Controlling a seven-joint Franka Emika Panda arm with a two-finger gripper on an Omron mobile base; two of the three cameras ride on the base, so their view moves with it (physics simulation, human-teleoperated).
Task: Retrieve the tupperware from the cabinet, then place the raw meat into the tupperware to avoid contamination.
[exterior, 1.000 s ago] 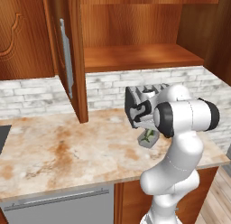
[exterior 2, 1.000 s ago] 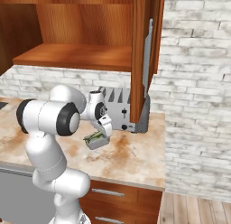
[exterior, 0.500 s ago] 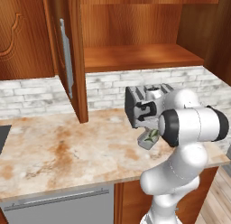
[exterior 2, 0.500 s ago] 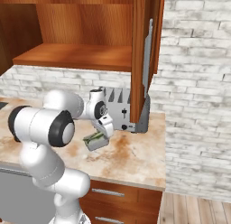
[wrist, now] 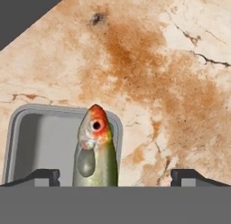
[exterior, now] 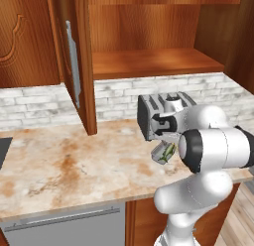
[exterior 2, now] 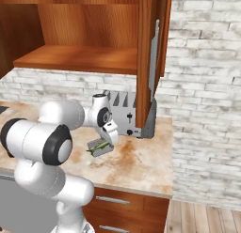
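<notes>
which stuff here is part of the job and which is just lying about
Job: cabinet, tupperware, fish, gripper.
Lying about: toaster, counter.

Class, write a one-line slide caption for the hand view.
Fish between the end effector tips, head over the grey tupperware rim on the marble counter.

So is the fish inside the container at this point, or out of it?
Partly in. In the hand view the fish lies over the grey container, its head crossing the far rim. Whether the pincer grips it cannot be told.
</notes>
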